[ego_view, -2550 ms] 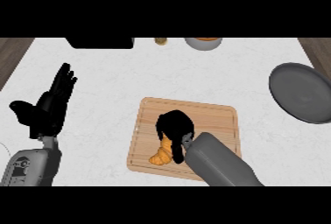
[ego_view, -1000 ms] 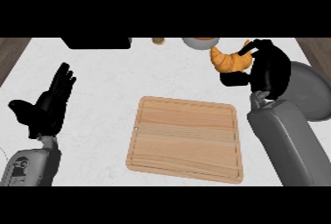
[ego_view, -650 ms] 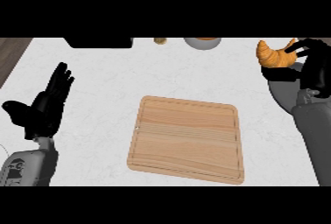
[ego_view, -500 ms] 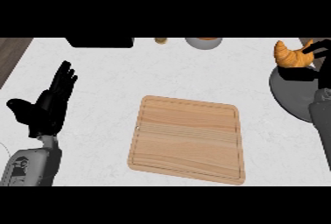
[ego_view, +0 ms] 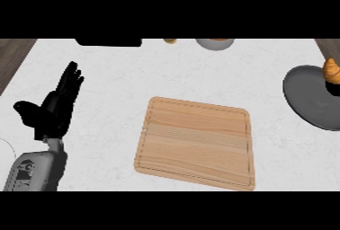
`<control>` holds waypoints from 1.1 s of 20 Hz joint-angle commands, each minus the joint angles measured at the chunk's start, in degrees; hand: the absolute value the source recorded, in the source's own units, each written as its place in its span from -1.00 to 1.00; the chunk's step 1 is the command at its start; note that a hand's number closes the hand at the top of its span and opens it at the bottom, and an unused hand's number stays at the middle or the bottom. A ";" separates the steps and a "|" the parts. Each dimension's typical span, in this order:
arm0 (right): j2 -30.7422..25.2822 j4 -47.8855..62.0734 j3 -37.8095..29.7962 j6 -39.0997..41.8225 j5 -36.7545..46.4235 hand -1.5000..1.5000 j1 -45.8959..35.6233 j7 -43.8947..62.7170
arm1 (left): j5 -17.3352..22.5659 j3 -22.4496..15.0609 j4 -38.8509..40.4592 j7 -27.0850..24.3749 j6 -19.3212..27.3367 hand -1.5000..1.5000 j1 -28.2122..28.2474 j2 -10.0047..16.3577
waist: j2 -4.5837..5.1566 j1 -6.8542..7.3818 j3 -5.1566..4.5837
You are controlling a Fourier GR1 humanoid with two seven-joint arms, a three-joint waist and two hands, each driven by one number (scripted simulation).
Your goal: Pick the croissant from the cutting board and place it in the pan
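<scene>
One croissant (ego_view: 331,70) shows at the right edge of the head view, standing on end above the right part of the single grey pan (ego_view: 306,101). Whether it touches the pan's floor cannot be told, as the edge cuts it off. Just below it a black patch of the right robot hand (ego_view: 334,88) lies over the pan. So little of this hand shows that one cannot tell whether it grips the croissant or has released it.

Half a second ago the croissant was held higher, near the pan's upper rim, with more of the hand in view. It now sits lower and further right. Two and a half seconds ago it lay on the cutting board under that hand.

The one cutting board (ego_view: 196,141) lies bare in the middle of the white tabletop (ego_view: 100,76), well apart from the pan, in the same place as before.

The left robot hand (ego_view: 53,114) rests at the view's left, released, fingers straight and pointing up, unchanged from the earlier pictures.

Three things line the far edge: a black block (ego_view: 109,42), a small brown object (ego_view: 171,41) and a grey bowl (ego_view: 214,43) whose contents cannot be made out.
</scene>
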 commanded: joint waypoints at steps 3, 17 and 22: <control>-3.10 14.20 -5.88 -3.99 -3.60 1.00 -3.31 -11.51 | 0.39 -0.44 -0.35 -0.96 -1.09 0.00 0.41 -0.13 | 0.46 1.15 0.14; -0.36 23.11 -14.55 10.92 -14.32 -1.00 -3.78 -24.05 | -0.19 -1.21 1.91 -1.33 -0.69 0.00 -1.29 -1.29 | 1.10 1.93 0.37; -0.43 20.61 -21.52 9.99 -21.49 -1.00 -2.60 -34.18 | -0.40 0.12 1.35 -1.94 -0.08 0.00 0.11 -0.35 | 0.26 0.51 0.24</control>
